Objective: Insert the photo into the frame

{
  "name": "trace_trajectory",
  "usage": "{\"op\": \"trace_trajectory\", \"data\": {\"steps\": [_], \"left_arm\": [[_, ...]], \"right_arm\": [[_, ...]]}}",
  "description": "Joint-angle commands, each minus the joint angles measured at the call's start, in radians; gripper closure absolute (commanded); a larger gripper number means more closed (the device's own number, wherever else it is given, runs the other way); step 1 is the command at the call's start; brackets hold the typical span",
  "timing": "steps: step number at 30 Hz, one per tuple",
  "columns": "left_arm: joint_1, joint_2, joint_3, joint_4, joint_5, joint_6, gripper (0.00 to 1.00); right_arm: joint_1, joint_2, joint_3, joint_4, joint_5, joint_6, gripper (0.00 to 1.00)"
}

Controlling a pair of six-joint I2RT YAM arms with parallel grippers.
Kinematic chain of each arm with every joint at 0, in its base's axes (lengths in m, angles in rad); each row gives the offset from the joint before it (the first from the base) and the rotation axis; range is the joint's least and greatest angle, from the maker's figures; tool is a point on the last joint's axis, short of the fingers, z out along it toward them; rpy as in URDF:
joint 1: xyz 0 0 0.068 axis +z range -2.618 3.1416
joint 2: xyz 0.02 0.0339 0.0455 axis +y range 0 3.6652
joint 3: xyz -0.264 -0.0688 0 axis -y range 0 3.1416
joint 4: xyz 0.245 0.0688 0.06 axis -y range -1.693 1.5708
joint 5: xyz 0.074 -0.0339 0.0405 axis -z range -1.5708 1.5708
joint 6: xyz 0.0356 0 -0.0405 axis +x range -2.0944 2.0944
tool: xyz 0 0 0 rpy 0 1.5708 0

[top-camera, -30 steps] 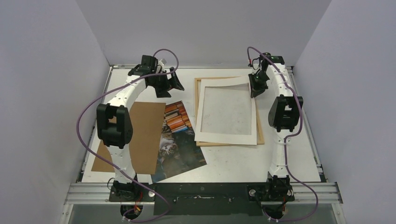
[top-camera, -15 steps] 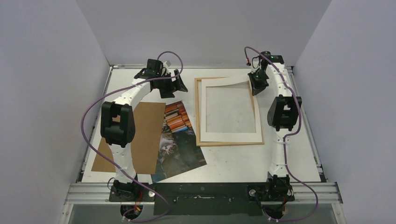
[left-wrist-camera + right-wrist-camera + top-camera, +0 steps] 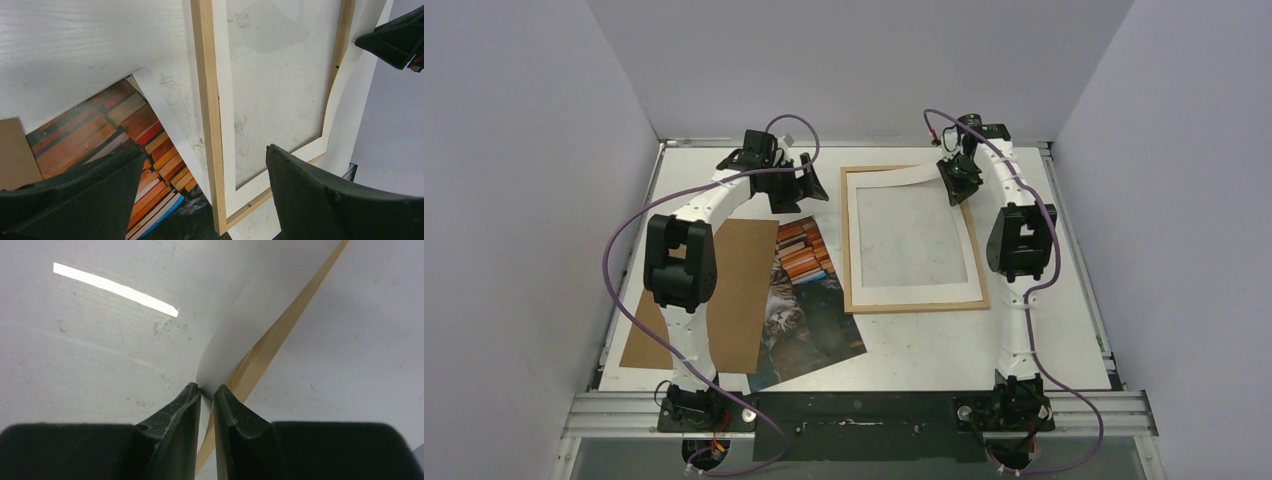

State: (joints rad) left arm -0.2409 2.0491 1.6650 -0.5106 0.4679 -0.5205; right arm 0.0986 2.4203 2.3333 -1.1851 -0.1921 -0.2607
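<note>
photo (image 3: 814,300) left part hidden under brown board (image 3: 739,280)

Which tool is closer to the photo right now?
Left. The left tool hovers open by the photo's far end; the right tool is across the frame, pinching the white mat's far corner.

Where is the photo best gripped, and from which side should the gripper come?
Grip the photo at its bare right edge, coming from the frame side. It lies flat and tilted, and the brown board seems to cover its left edge.
</note>
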Motion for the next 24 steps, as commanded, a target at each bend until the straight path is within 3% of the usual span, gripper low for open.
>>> {"op": "trace_trajectory", "data": {"steps": [1,4,7,11,13,18,24], "left_arm": [[-0.003,0.015,0.009,0.049,0.003,-0.001,0.10],[-0.003,0.021,0.015,0.045,0.002,0.000,0.10],[-0.003,0.025,0.020,0.043,0.004,-0.001,0.10],[-0.003,0.028,0.028,0.039,0.005,0.003,0.10],[-0.004,0.029,0.034,0.036,0.001,0.006,0.10],[-0.003,0.031,0.049,0.025,-0.007,0.016,0.10],[-0.002,0.027,0.059,0.005,-0.016,0.034,0.10]], "right_arm": [[-0.005,-0.040,-0.004,0.054,0.041,0.032,0.78],[-0.008,-0.051,-0.009,0.056,0.022,0.058,0.66],[-0.022,-0.065,-0.014,0.058,-0.039,0.087,0.64],[-0.029,-0.103,-0.050,0.083,-0.007,0.099,0.45],[-0.037,-0.135,-0.089,0.116,-0.016,0.107,0.40],[-0.048,-0.201,-0.130,0.178,0.062,0.155,0.31],[-0.057,-0.283,-0.207,0.252,0.088,0.249,0.29]]}}
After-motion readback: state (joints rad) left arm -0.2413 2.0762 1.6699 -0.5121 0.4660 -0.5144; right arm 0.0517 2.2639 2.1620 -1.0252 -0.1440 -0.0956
